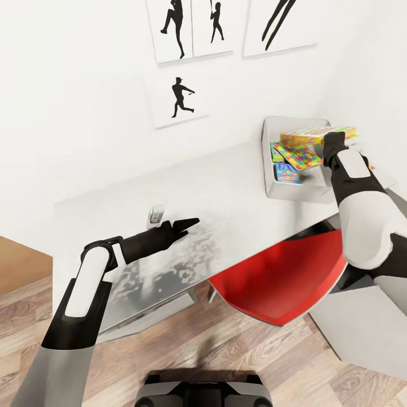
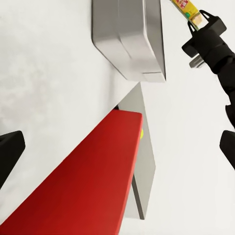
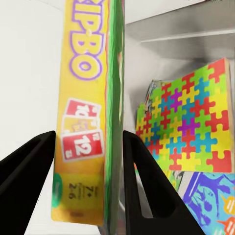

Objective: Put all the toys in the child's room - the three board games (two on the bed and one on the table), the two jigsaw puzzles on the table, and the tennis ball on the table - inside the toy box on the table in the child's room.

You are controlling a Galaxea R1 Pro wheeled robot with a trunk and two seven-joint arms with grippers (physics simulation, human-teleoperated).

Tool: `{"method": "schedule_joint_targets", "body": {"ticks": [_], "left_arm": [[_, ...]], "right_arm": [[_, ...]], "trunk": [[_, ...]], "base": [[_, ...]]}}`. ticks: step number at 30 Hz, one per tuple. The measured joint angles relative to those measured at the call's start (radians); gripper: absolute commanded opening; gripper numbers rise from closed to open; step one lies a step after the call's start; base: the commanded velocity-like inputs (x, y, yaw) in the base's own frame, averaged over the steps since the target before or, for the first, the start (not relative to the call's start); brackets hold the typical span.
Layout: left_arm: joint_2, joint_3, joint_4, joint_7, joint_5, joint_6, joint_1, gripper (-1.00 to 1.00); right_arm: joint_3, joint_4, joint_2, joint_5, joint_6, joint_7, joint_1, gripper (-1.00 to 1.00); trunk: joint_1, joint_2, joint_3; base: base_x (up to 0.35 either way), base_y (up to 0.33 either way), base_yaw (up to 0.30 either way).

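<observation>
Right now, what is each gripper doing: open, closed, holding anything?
Left gripper: open, holding nothing, over the table.
Right gripper: closed on the yellow board game box, held over the toy box.

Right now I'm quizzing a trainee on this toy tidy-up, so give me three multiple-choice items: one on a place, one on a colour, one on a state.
1. Where is the puzzle box?
A. on the floor
B. inside the toy box
C. on the chair

2. What colour is the chair under the table?
A. blue
B. green
C. red

3. What is the right gripper doing?
A. hanging open
B. holding the yellow board game
C. resting on the table

Answers: 1 B, it lies between the box's grey walls. 2 C, its seat shows red. 3 B, the fingers sit on both sides of the game.
</observation>
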Motion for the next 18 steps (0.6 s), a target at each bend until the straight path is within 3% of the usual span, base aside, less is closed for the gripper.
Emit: {"method": "schedule_joint_targets", "body": {"ticks": [7,18], "left_arm": [[-0.001,-0.003,0.000,0.000,0.000,0.000,0.000,1.00],[-0.001,-0.007,0.000,0.000,0.000,0.000,-0.001,1.00]], "right_arm": [[0.000,0.029,-0.003,0.002,0.000,0.046,-0.019,-1.00],[-0.001,0.044,-0.001,0.002,-0.001,0.059,-0.025,-1.00]], "trunk": [[0.000,0.000,0.000],[0.000,0.000,0.000]], "base": [[0.000,0.000,0.000],[0.000,0.000,0.000]]}}
